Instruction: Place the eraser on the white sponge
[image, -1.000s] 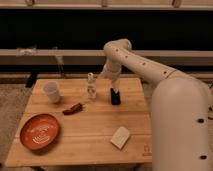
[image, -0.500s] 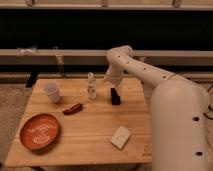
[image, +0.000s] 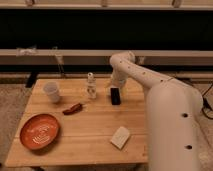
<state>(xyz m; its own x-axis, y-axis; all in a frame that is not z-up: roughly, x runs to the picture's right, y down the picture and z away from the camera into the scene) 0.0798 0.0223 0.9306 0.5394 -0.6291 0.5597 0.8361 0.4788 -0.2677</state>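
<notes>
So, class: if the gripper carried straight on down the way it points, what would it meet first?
Most likely the eraser, which lies on the table just below the gripper. Depth is unclear, so it might touch the wood behind it.

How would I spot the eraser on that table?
Start at the wooden table and go toward its back edge, where the robot's white arm reaches down. The eraser lies flat just under the gripper, to the right of the small bottle. It is the only black block; the sponge nearer the front is pale and larger.
</notes>
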